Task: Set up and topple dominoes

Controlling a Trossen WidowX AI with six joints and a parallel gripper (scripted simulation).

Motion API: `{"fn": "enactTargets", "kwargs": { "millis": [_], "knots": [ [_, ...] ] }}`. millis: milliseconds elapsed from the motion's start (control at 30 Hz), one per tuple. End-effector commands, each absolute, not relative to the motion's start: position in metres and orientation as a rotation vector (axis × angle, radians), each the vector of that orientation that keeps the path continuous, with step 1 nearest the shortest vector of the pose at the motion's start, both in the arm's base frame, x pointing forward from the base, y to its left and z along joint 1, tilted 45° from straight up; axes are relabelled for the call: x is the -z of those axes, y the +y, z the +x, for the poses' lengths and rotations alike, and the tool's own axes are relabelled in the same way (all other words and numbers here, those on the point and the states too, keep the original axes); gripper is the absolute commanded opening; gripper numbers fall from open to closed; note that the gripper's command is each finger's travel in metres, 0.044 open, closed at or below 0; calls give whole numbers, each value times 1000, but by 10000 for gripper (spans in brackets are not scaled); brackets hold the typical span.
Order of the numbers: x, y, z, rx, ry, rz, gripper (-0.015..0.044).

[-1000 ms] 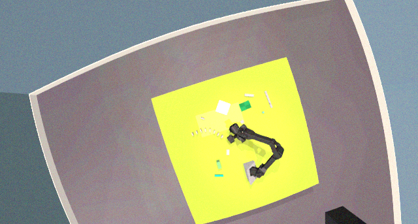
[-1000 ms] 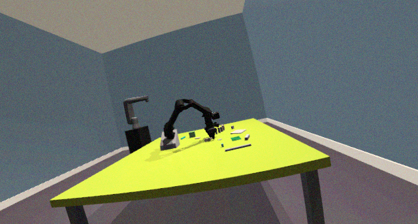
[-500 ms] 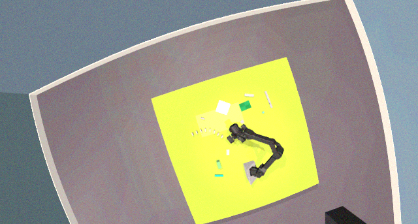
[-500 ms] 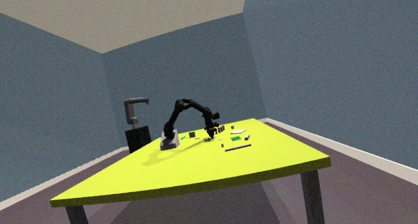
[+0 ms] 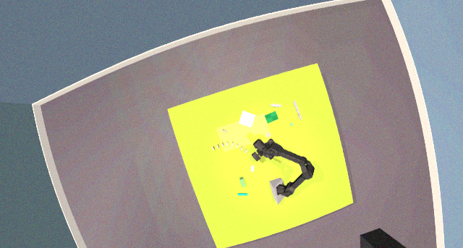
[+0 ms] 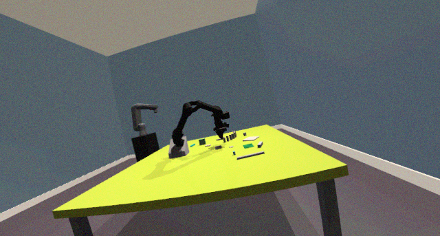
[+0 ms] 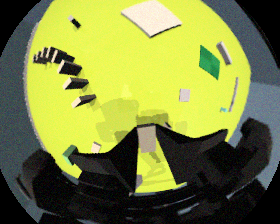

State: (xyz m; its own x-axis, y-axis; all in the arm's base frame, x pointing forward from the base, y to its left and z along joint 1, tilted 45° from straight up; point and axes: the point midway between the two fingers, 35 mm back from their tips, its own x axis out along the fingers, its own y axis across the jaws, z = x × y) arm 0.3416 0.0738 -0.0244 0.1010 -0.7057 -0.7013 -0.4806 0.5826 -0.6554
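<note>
Standing at left in the top view: the row of dominoes [image 5: 230, 146], small pale tiles evenly spaced on the yellow table [image 5: 202, 190], running toward the arm. Lying flat just beyond the row's near end, lower down: one spare domino [image 5: 252, 168], apart from the row. Hovering right of the row's end: the gripper [image 5: 257, 155], closing on a pale tile.

Showing at left in the wrist view: the same row [image 7: 66, 70], dark-edged tiles upright and curving away. Sitting at centre, between the dark fingers: the held domino [image 7: 147, 139], pinched across its thin faces, long axis pointing away from the camera. Resting further right, unrelated: a white card [image 7: 151, 18] and a green card [image 7: 208, 60].

Handling, judged from shape only: probably rigid, light and smooth, so gripping across the broad flat faces near the upper half and leaving the lower edge free for seating on the table. Narrow base likely tipping easily; releasing only when vertical and settled. Slipping or rotating within the jaws possible under a weak pinch. Nearest standing tile lying close, so knocking it remaining the main hazard.
</note>
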Motion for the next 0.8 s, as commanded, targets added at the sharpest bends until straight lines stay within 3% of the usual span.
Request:
{"fn": "enactTargets", "kwargs": {
  "millis": [0,133,400,767],
  "knots": [
    [-19,117,336,217,1520,-1024,107],
    [-46,145,331,220,1519,-1018,107],
    [-49,145,331,222,1519,-1015,107],
    [-156,41,285,294,1494,-931,107]
  ]
}}
